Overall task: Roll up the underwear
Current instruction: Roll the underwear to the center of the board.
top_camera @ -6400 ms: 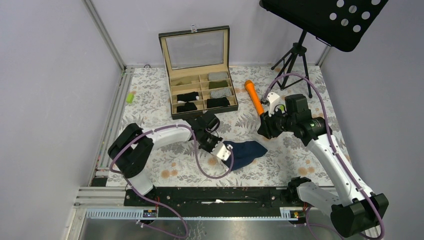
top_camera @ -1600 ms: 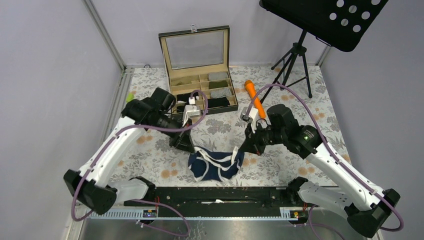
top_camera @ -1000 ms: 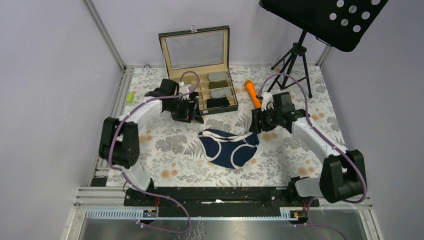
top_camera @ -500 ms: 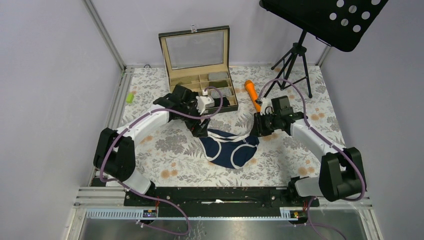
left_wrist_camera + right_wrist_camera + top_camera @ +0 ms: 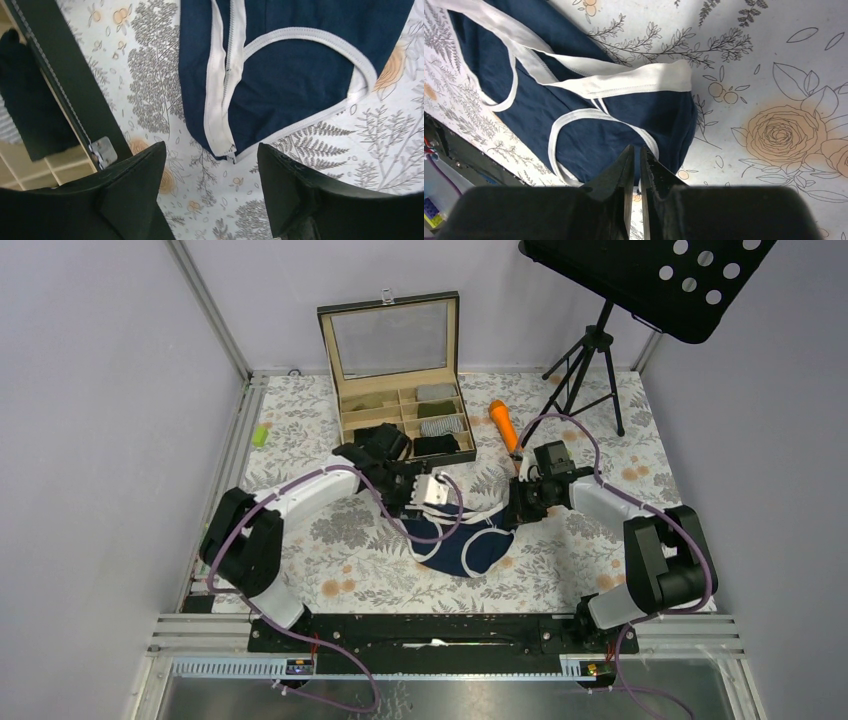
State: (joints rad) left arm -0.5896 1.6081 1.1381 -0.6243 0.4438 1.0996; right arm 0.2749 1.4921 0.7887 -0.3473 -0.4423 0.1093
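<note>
The navy underwear (image 5: 463, 540) with white trim lies spread flat on the flowered cloth, between my two grippers. My left gripper (image 5: 425, 502) hovers over its left end. In the left wrist view that gripper (image 5: 210, 152) is open, and the waistband corner of the underwear (image 5: 225, 145) lies just beyond the gap between its fingertips. My right gripper (image 5: 512, 515) is at the right end. In the right wrist view that gripper (image 5: 636, 148) is shut to a thin slit, its tips pressed into the navy underwear (image 5: 589, 140) by the white-trimmed leg opening.
An open compartment box (image 5: 400, 390) holding rolled garments stands behind the left gripper; its dark wall (image 5: 60, 95) runs close by on the left. An orange stick (image 5: 507, 433) lies behind the right gripper. A light-green cylinder (image 5: 260, 435) sits far left; a tripod stand (image 5: 590, 350) back right.
The right arm has come down and the left arm has risen a little, at the two ends of the underwear. The right jaws have closed to a slit. The left jaws have opened wide.
</note>
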